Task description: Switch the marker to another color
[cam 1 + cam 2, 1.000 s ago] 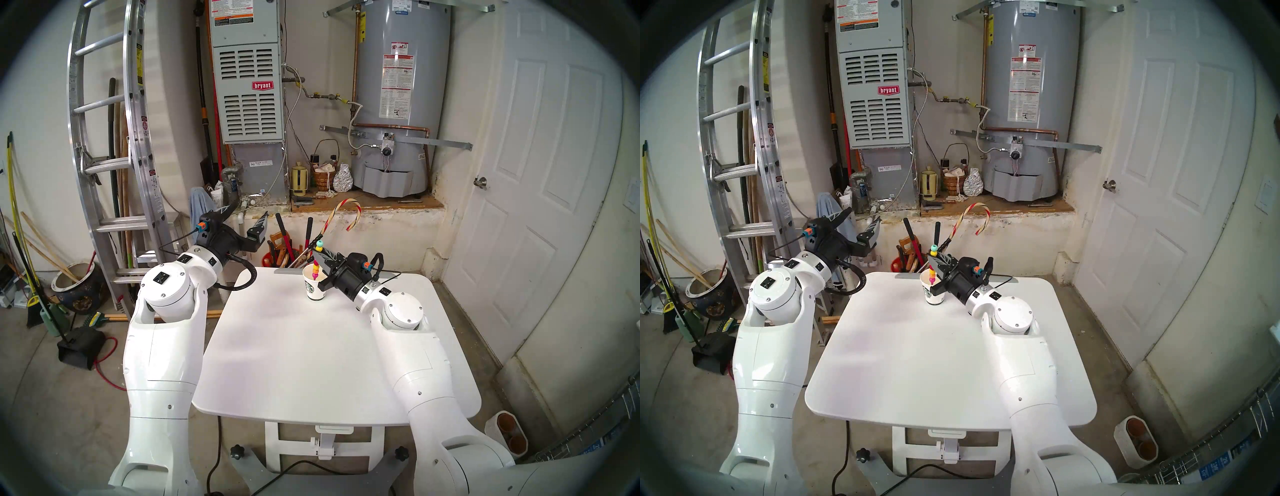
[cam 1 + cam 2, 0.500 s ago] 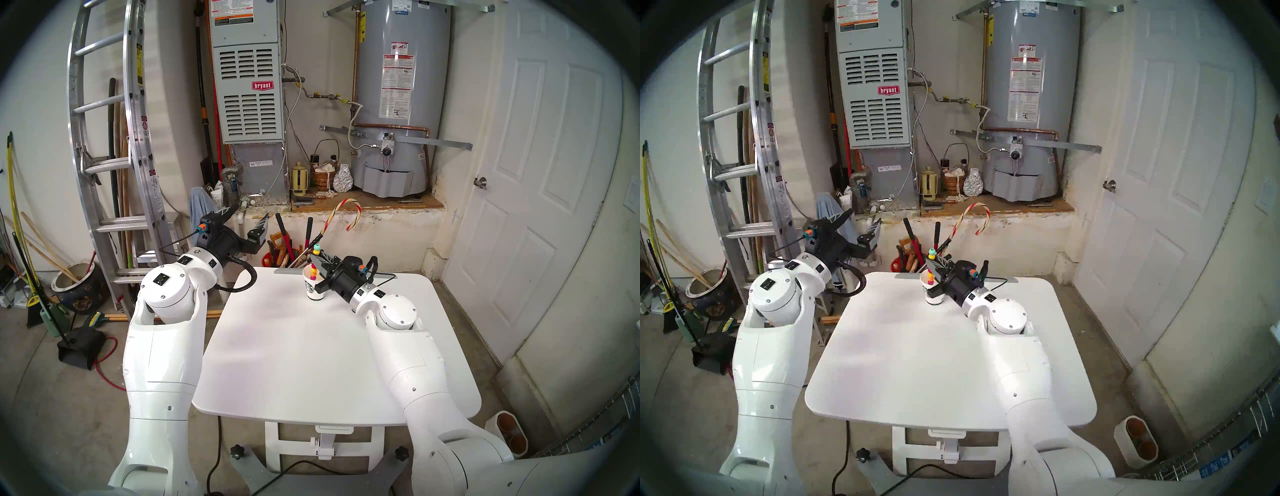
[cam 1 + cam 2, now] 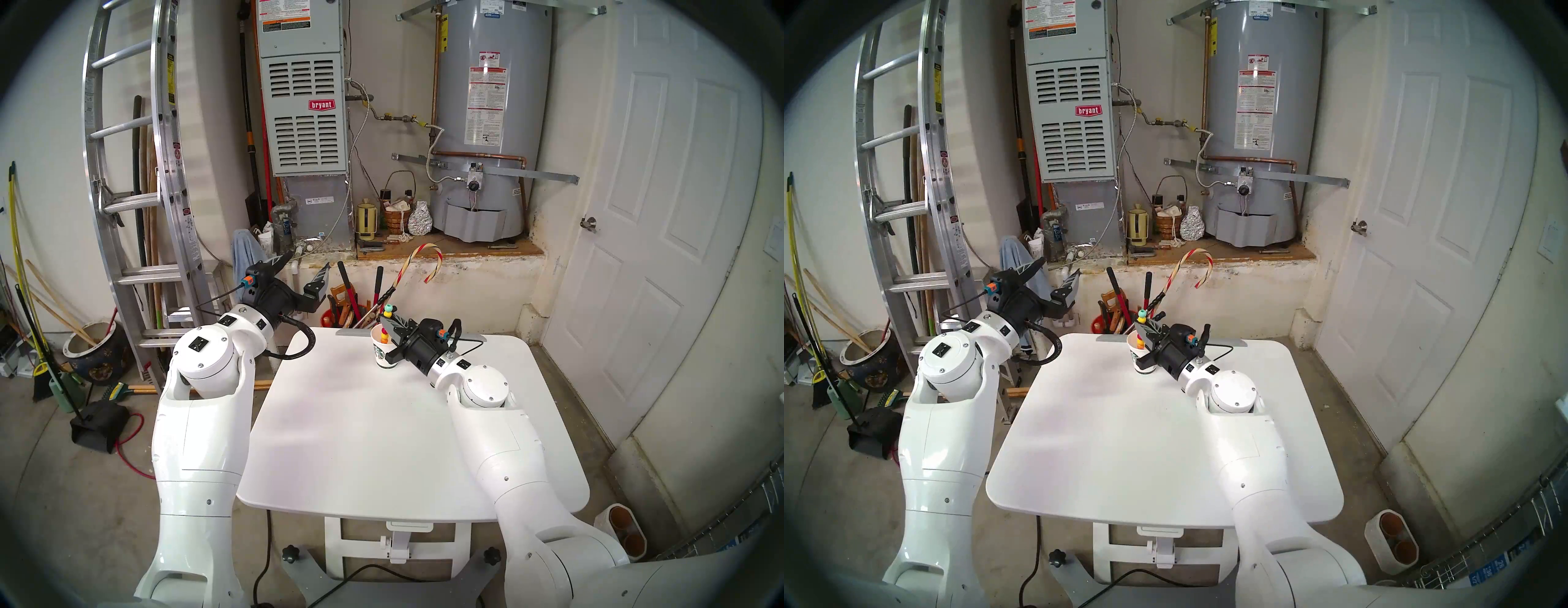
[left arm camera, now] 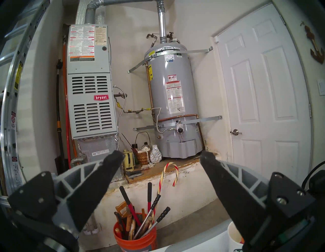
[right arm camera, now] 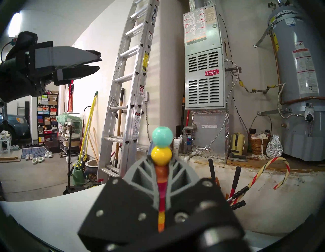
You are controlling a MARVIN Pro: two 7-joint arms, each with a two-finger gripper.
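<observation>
- The right gripper (image 3: 387,327) has its jaws clamped on the slim marker of stacked yellow, orange, pink and teal balls (image 5: 162,147), upright, so its lower end stands in the white paper cup (image 3: 384,354)
- The left gripper (image 3: 307,271) hangs with jaws spread wide and empty, well apart, likely waiting to pull a segment
- The cup sits at the far edge of the white counter (image 3: 382,446)

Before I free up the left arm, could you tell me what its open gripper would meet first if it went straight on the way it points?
Nothing close: the left gripper points over the orange bucket toward the raised ledge beneath the water heater; depth is unclear.
</observation>
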